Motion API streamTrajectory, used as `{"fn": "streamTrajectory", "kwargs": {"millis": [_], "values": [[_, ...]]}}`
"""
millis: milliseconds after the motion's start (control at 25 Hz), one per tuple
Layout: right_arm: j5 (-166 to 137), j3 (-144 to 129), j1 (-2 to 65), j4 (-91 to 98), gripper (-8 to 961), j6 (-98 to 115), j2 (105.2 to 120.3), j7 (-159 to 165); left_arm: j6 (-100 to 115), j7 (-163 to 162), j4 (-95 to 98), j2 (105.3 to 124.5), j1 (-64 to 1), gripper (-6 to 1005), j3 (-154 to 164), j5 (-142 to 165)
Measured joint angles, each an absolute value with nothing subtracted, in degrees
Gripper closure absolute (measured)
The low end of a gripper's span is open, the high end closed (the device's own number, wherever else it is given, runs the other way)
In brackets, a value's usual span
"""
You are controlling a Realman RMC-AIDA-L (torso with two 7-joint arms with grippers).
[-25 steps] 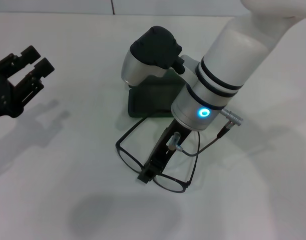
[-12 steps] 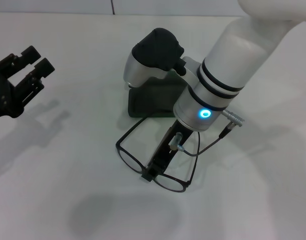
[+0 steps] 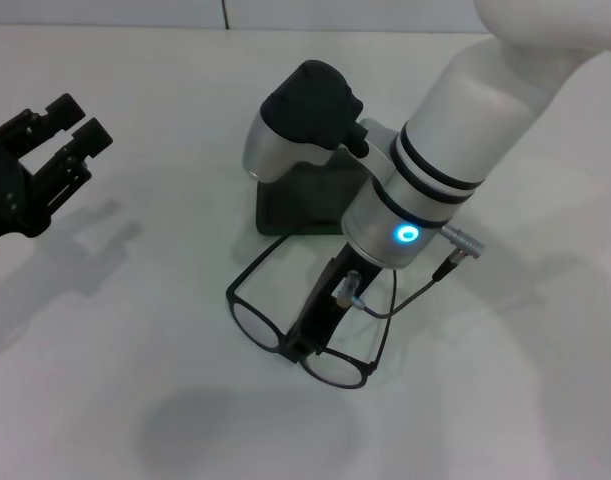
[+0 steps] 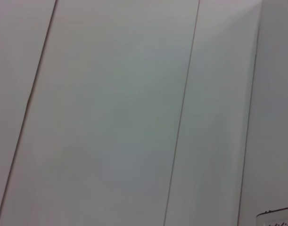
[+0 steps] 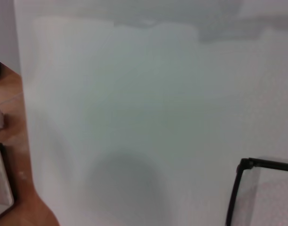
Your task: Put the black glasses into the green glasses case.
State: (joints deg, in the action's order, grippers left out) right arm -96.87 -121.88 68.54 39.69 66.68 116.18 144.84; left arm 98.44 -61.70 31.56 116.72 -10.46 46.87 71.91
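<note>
Head view first: the right gripper [image 3: 303, 345] is down at the bridge of the black glasses [image 3: 295, 335], which sit on the white table [image 3: 135, 330] at six o'clock from the green glasses case [image 3: 305, 205]. How far its fingers are parted, I cannot tell; the arm covers them. The case sits mostly hidden beneath the right arm's wrist. Over at nine o'clock, well apart, the left gripper [image 3: 77, 122] hangs idle, fingers spread with nothing between them.

Left wrist view: only pale panelled surface.

Right wrist view: bare tabletop, one corner of the black glasses' frame [image 5: 240, 188] showing, wooden floor [image 5: 12, 155] at the edge.
</note>
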Motion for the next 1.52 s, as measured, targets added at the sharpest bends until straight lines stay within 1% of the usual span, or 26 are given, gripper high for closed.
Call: {"fn": "streamTrajectory", "kwargs": {"millis": [240,480,680,800,1120,1320,1520], "values": [[-96.98,-121.40,65.58,44.11,832,66.29,116.19,144.54,98.43,-61.80,31.55,116.71,-10.44,562,46.67,72.51],[-99.37,-121.35,59.78,53.68,861,64.99,116.19,145.10,98.60,-62.08,31.55,116.55,-9.81,563,46.65,72.13],[-102.82,-121.13,52.27,63.24,904,65.49,116.18,145.18,99.25,-62.32,30.86,116.67,-9.73,563,43.97,72.04],[-104.26,-120.36,47.05,68.37,904,66.17,116.17,143.21,100.67,-62.45,29.22,116.71,-9.76,564,41.38,71.94],[-100.82,-110.62,27.73,77.25,907,75.25,115.97,125.25,104.04,-63.21,27.93,117.82,-10.42,565,39.33,69.70],[-95.10,-103.61,20.59,76.86,913,83.53,116.09,108.05,106.01,-66.30,27.93,118.65,-11.14,566,39.31,68.14],[-86.24,-94.61,17.37,71.88,915,94.17,115.95,90.62,106.90,-69.12,27.93,119.50,-13.25,567,39.59,67.95]]}}
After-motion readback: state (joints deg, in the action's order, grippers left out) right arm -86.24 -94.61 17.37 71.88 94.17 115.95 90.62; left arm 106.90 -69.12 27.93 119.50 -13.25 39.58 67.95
